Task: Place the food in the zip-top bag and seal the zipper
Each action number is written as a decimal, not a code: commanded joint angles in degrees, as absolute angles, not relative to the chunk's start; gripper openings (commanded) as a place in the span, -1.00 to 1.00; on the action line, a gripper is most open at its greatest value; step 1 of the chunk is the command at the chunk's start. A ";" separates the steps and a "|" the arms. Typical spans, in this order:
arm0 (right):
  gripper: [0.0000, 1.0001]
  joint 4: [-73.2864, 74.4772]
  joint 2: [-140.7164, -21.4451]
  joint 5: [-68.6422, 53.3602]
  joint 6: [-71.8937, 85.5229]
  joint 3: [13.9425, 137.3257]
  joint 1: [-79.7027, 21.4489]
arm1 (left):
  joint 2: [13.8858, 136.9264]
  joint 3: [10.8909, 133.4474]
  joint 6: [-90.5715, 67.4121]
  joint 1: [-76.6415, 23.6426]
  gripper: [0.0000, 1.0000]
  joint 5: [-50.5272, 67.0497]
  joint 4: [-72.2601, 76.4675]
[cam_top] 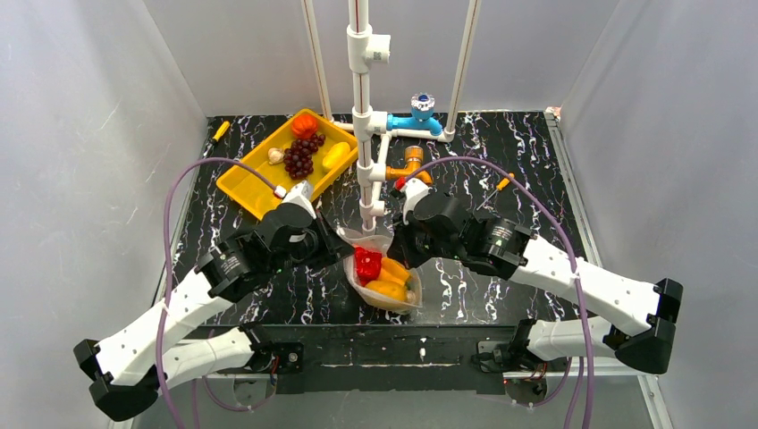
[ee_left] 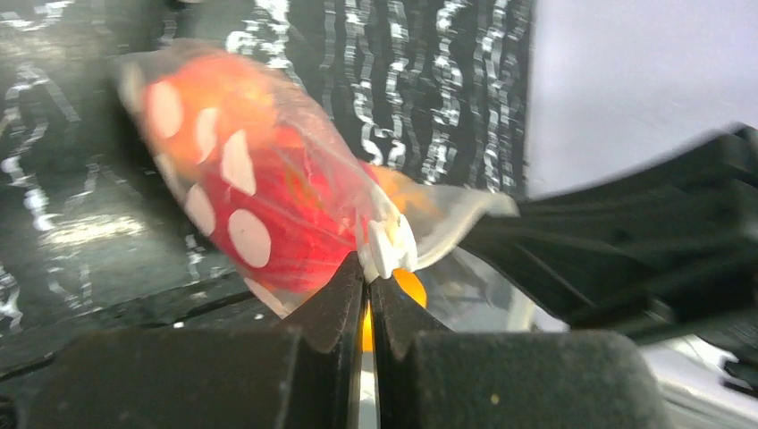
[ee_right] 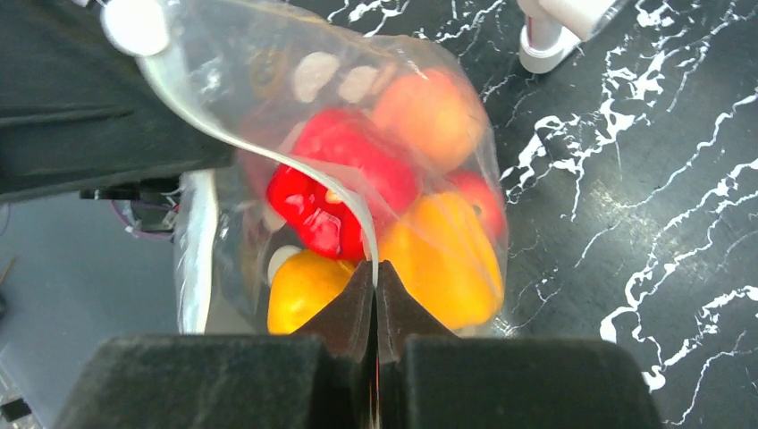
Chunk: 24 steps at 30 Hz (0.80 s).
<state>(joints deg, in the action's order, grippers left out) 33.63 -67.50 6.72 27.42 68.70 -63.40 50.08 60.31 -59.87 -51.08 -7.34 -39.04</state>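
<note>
The zip-top bag (cam_top: pixel 386 277) (clear, white-dotted) is sitting front-centre, bulging w/ food (cam_top: pixel 391 288): a red piece (ee_right: pixel 331 192), an orange-yellow piece (ee_right: pixel 447 259) & a peach piece (ee_right: pixel 429 112) are crowding inside. The zipper (ee_right: pixel 295 170) is curving along its mouth edge, sealed or not unclear. Dark grapes (cam_top: pixel 301 156), a tomato (cam_top: pixel 304 124) & a yellow piece (cam_top: pixel 336 155) are lying close together in a yellow tray, back-left.

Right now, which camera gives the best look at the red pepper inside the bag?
The right wrist view: the red pepper sits mid-frame, sharp, through the clear zip-top bag. The top external view shows it only as a small red patch; the left wrist view, a blurred red shape through dotted plastic.
</note>
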 commanded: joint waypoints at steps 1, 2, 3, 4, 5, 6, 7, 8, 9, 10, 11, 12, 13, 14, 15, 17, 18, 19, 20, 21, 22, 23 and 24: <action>-0.97 37.26 -67.81 10.34 28.86 72.94 -63.32 | 47.66 65.75 -58.45 -50.87 -1.00 -0.05 -28.55; -0.97 38.09 -67.51 10.53 28.56 74.15 -63.30 | 47.20 67.18 -58.91 -50.87 -1.00 -0.69 -29.15; -0.97 38.62 -67.03 10.83 28.04 75.13 -63.31 | 46.44 68.43 -59.79 -50.86 -1.00 -2.31 -30.52; -0.97 38.93 -66.61 11.22 27.56 75.82 -63.29 | 45.51 69.02 -61.57 -50.82 -1.00 -4.29 -32.32; -0.97 39.07 -66.26 11.61 27.11 76.14 -63.31 | 44.54 69.04 -63.06 -50.84 -1.00 -6.76 -34.32; -0.97 39.06 -66.09 11.91 26.74 76.12 -63.30 | 43.64 68.21 -64.61 -50.83 -1.00 -8.68 -36.17; -0.97 38.96 -66.14 12.15 26.57 75.83 -63.24 | 42.82 67.03 -66.03 -50.83 -1.00 -10.31 -37.87; -0.97 38.77 -66.41 12.15 26.55 75.36 -63.17 | 42.27 65.92 -67.48 -50.82 -1.00 -11.75 -39.57; -0.97 38.54 -66.79 11.99 26.64 74.79 -63.13 | 41.96 64.70 -69.73 -50.82 -1.00 -13.00 -41.92; -0.97 38.34 -67.34 11.64 27.05 74.12 -63.11 | 41.93 63.04 -72.70 -50.82 -1.00 -13.67 -44.50; -0.97 37.97 -68.04 11.22 27.52 73.44 -63.06 | 41.92 61.27 -74.66 -50.80 -1.00 -13.66 -45.72; -0.97 37.21 -68.53 10.84 27.93 72.49 -63.00 | 41.92 59.41 -76.00 -50.81 -1.00 -13.24 -46.24; -0.97 36.22 -68.86 10.56 28.21 71.47 -62.96 | 41.92 57.74 -76.95 -50.82 -1.00 -12.63 -46.30; -0.97 35.36 -69.26 10.43 28.33 70.67 -62.92 | 41.89 56.39 -77.63 -50.78 -1.00 -12.01 -46.11; -0.97 34.96 -69.67 10.51 28.21 70.35 -62.82 | 41.82 55.50 -78.06 -50.73 -1.00 -11.46 -45.54; -0.97 35.66 -70.53 11.47 27.32 71.44 -62.69 | 41.74 55.41 -76.62 -50.67 -1.00 -9.68 -42.11; -0.97 36.82 -70.87 12.16 26.66 72.69 -62.69 | 41.89 56.37 -74.82 -50.65 -1.00 -8.52 -39.64; -0.97 37.94 -71.05 12.69 26.01 74.17 -62.67 | 42.25 57.97 -73.09 -50.65 -1.00 -7.70 -38.15; -0.97 39.09 -71.10 13.04 25.35 75.65 -62.67 | 42.79 60.12 -71.41 -50.69 -1.00 -7.49 -37.71; -0.97 40.30 -70.97 13.27 24.76 77.19 -62.69 | 43.50 62.84 -69.51 -50.69 -1.00 -7.63 -38.09; -0.97 41.17 -70.65 13.44 24.28 78.36 -62.70 | 44.25 65.27 -67.93 -50.65 -1.00 -8.24 -39.31; -0.97 41.65 -70.21 13.54 23.94 78.99 -62.68 | 44.83 67.27 -66.95 -50.63 -1.00 -9.18 -40.78; -0.97 41.77 -69.68 13.57 23.84 79.14 -62.69 | 45.19 68.47 -66.60 -50.63 -1.00 -10.19 -41.98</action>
<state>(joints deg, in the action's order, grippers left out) 39.61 -72.41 10.86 26.38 73.39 -63.00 44.90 59.82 -71.50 -51.07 -7.44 -42.31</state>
